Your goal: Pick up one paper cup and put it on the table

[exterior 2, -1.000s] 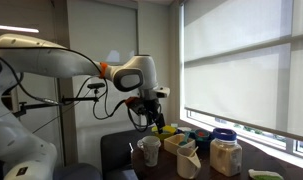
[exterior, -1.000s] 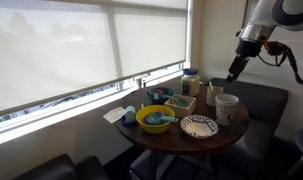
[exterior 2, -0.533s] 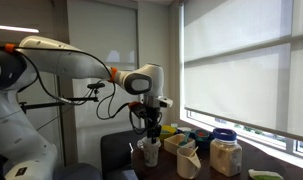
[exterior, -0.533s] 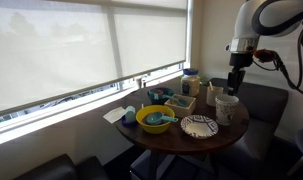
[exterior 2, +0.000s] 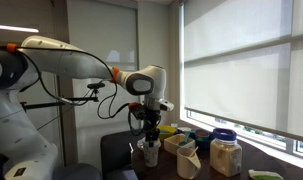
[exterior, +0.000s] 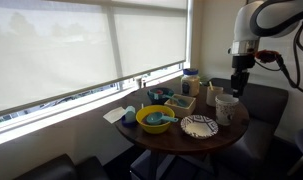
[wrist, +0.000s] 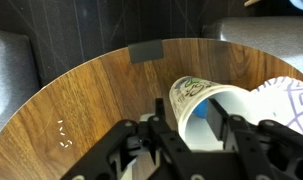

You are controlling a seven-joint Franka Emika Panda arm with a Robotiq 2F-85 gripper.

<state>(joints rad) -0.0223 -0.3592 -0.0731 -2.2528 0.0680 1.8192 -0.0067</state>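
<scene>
Wrist view — end effector [wrist: 194,116] points down, straddling the paper cup [wrist: 188,90].

The gripper [wrist: 190,120] comes in from the bottom edge with its dark fingers [wrist: 160,112] spread apart, one just outside the left rim of the paper cup [wrist: 192,92], the other over its open mouth. The cup stands at frame centre on the table [wrist: 81,110], touching or overlapping a patterned paper plate [wrist: 289,100] at the right edge. A grey patch [wrist: 148,52] lies near the table's far rim, with dark padded seating [wrist: 11,60] beyond in the upper left.
</scene>
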